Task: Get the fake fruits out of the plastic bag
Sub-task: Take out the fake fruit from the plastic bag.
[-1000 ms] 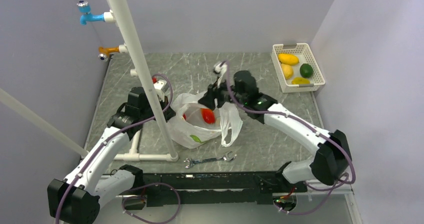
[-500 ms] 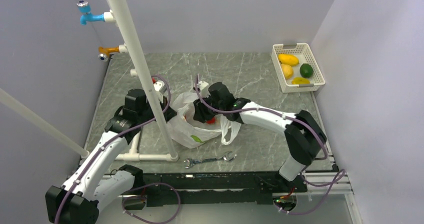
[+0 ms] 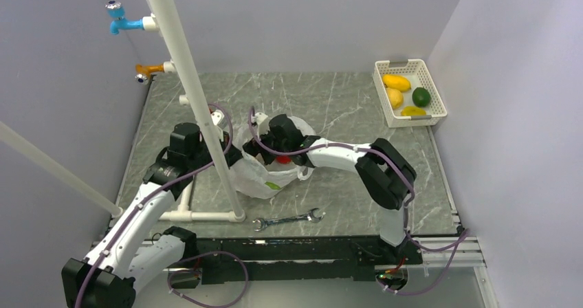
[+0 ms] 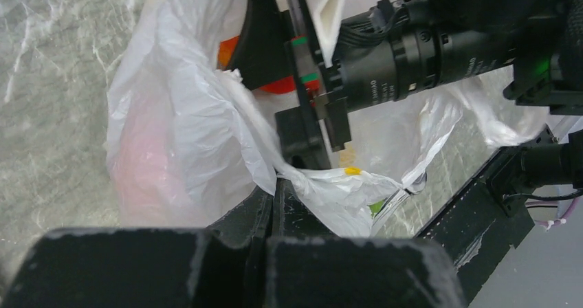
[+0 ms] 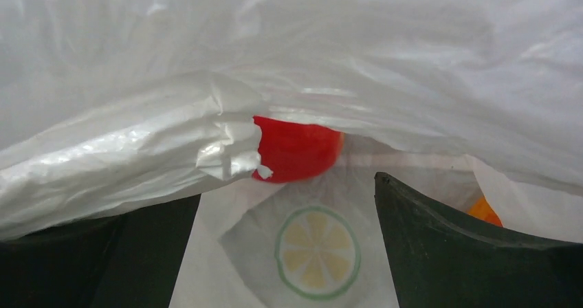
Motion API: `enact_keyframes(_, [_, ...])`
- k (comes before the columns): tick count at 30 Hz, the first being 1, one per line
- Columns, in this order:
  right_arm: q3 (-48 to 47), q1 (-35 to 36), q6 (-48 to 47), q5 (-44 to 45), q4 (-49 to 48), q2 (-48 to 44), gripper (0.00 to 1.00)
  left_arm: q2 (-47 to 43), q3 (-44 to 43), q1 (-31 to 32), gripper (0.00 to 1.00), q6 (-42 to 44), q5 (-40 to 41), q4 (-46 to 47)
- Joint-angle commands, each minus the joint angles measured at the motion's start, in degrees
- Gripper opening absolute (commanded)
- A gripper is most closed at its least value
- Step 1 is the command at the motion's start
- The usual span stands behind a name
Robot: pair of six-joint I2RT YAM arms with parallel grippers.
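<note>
The plastic bag lies crumpled mid-table, white with lemon-slice prints. My left gripper is shut on its left rim, the film pinched between the fingers. My right gripper reaches into the bag's mouth with its jaws wide open. In the right wrist view a red fake fruit lies just beyond the gripper, half under a fold of the bag, and untouched. An orange fruit peeks past the right finger. The red fruit also shows in the left wrist view.
A white lattice basket at the back right holds yellow and green fruits. A steel wrench lies near the front edge. A white pipe frame stands beside the left arm, with blue and orange taps.
My right arm has swung left and pushed its gripper down into the bag's mouth, and its jaws have spread wide. The left gripper has kept its hold on the bag's rim.
</note>
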State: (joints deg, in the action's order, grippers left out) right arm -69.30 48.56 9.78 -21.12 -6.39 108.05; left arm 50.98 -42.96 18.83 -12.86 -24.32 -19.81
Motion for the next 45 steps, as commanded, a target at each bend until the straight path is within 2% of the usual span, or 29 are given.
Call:
enact_keyframes(1, [-4.4,1.8,-0.2,-0.1,-8.6,3.9,0.99,0.4,-0.8,-0.1,0.00,0.3,0.5,0.4])
enact_keyframes(13, [-10.7,6.3,-2.8,6.9,-6.5,16.1,0.99,0.5,-1.9,-0.2,0.00,0.2,5.7,-2.6])
enact_keyframes(19, [-10.8,7.3,-0.5,5.4,-10.0,18.1,0.98,-0.6,-1.7,-0.2,0.00,0.2,6.2,-2.3])
enact_keyframes(21, [-8.6,6.9,0.4,3.8,-12.2,16.7,0.98,-1.5,-0.9,-0.3,0.00,-0.2,3.9,-0.4])
enact_keyframes(24, [-4.6,5.3,2.7,1.8,-16.4,13.6,0.99,-1.1,0.1,-0.3,0.00,-3.2,-3.9,5.5])
enact_keyframes(27, [-1.5,3.0,4.1,2.0,-17.9,10.9,0.99,4.0,-2.8,-0.2,0.00,-6.8,-12.1,8.8])
enact_keyframes(31, [0.8,0.0,3.0,3.4,-16.3,7.8,0.99,12.1,-9.5,0.4,0.00,-8.6,-13.8,7.4])
enact_keyframes(35, [2.7,-1.9,-0.3,5.8,-13.0,3.5,0.99,13.6,-13.0,1.0,0.00,-10.3,-15.3,9.1])
enact_keyframes(38, [3.3,-1.8,-2.4,6.5,-11.9,0.4,0.99,12.3,-13.6,1.0,0.00,-8.5,-13.6,6.5])
enact_keyframes(40, [2.8,-1.5,-2.4,5.4,-11.6,-0.4,0.99,9.8,-12.3,1.0,0.00,-5.9,-9.6,3.1])
enact_keyframes(45, [-2.1,2.2,-3.7,9.5,-10.1,2.9,0.99,2.3,-5.4,-0.3,0.00,-1.8,0.7,-2.4])
